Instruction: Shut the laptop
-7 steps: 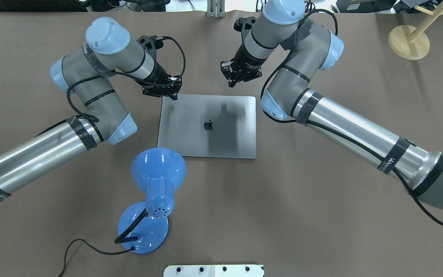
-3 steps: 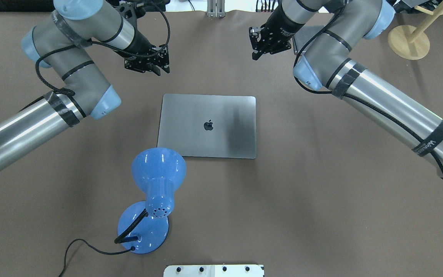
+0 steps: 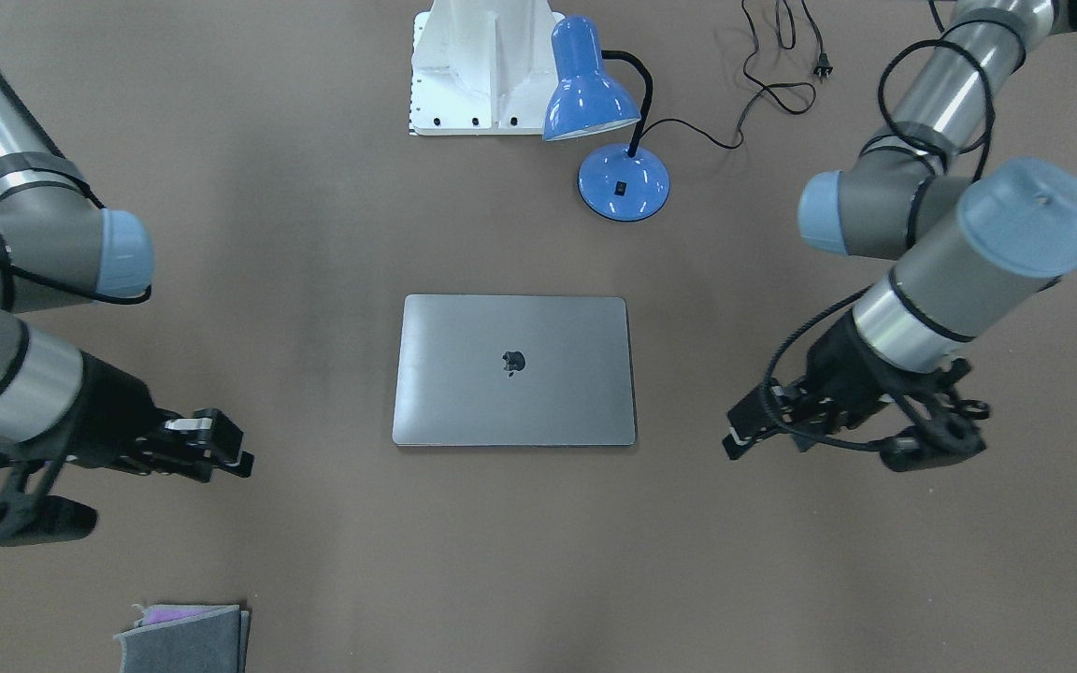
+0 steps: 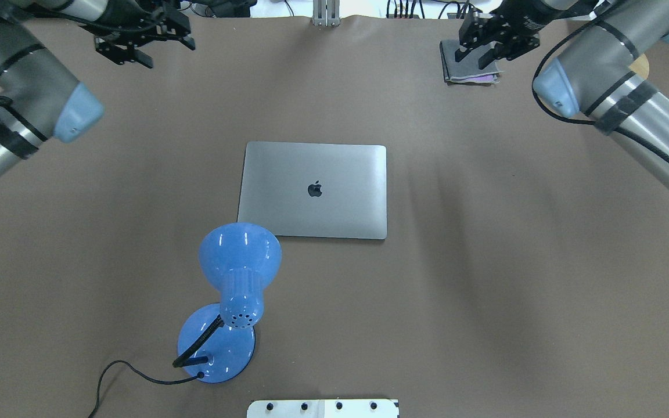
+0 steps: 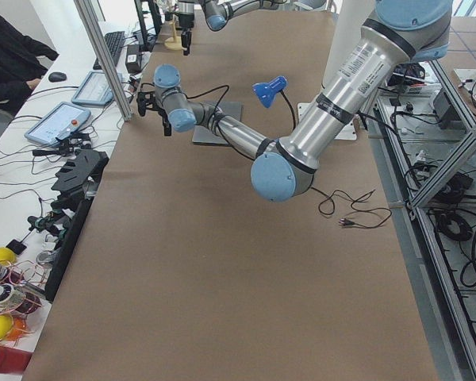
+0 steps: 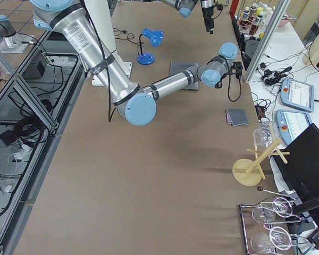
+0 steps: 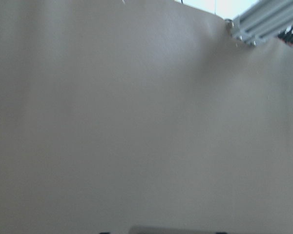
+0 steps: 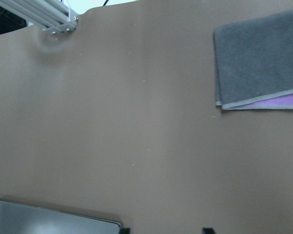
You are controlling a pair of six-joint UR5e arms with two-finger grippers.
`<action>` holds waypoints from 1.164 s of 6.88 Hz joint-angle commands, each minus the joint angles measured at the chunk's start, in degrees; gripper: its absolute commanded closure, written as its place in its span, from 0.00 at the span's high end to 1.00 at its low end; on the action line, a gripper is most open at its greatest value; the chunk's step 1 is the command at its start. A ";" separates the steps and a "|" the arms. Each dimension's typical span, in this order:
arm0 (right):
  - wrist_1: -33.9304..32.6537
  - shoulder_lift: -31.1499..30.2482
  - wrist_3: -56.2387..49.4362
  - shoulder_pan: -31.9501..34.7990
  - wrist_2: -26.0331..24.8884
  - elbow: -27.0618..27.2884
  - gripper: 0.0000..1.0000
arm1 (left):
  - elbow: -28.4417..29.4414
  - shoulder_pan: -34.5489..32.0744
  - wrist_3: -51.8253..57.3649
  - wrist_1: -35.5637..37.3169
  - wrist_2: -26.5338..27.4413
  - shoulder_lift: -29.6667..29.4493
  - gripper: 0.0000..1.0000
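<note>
Lying flat at the table's centre, the laptop point(image 4: 340, 191) is found shut, logo upward. The left gripper point(image 4: 131, 58) is seen near the far edge, fingers parted and empty. The right gripper point(image 4: 471, 60) is likewise parted and empty, short of the folded cloth point(image 4: 479, 76). A blue lamp point(image 4: 240, 249) is noted beside the laptop's near corner.

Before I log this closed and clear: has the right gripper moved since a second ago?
Yes. In the overhead view the right gripper has pulled away from the laptop's far edge, toward the cloth.
</note>
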 commanded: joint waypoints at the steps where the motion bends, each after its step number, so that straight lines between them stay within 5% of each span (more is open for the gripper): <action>1: -3.34 -8.13 -9.31 4.49 -2.78 3.51 1.00 | -13.19 -6.54 15.44 15.72 0.11 7.96 0.98; 3: -15.24 -12.89 -31.49 10.46 -4.38 4.64 1.00 | -23.87 -11.10 26.59 26.36 0.11 19.71 0.98; 6: -35.54 -23.61 -54.31 19.16 -5.79 16.40 1.00 | -21.56 -19.69 43.64 26.90 -0.15 30.56 0.98; 8: -40.18 -30.98 -64.98 25.93 -4.92 17.75 1.00 | -20.57 -23.24 50.33 27.61 0.02 34.27 0.98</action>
